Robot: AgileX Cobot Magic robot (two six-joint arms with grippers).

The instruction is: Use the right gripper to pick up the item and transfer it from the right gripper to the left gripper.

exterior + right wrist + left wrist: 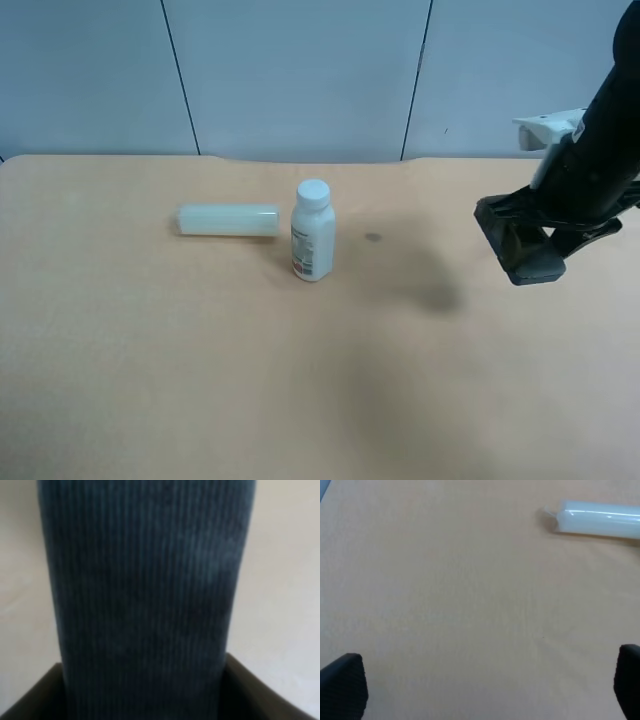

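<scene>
The tan matte table lies under the left gripper, whose fingertips are spread wide on nothing, near one end of the pale cylinder lying just beside the upright white bottle. At the exterior high view's right, the right gripper clamps the item clear of the table. Beyond the far edge stands a blue-grey panel wall with dark seams.

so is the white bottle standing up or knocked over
Upright. The white bottle stands on its base on the table, cap on top; the pale cylinder beside it lies on its side.
</scene>
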